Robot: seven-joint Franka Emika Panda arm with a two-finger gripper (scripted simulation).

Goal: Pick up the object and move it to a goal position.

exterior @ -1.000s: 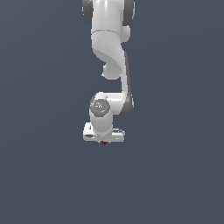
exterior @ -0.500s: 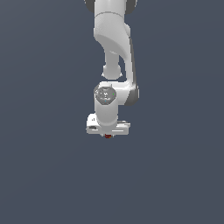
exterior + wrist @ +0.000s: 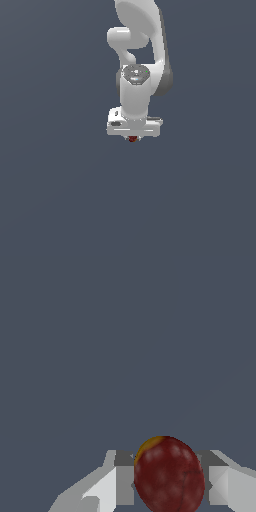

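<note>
Against a plain slate-grey backdrop: one white arm (image 3: 137, 75), one gripper (image 3: 133, 137) clamping one dark red object (image 3: 169, 475) between both fingers (image 3: 114, 481), pressing its sides. Barely showing under the gripper in the exterior view; finger bases cut off at the wrist view's edge.

A plain, flat, dark slate-grey ground (image 3: 55, 190) fills the whole scene, uniform from near to far, left to right.
</note>
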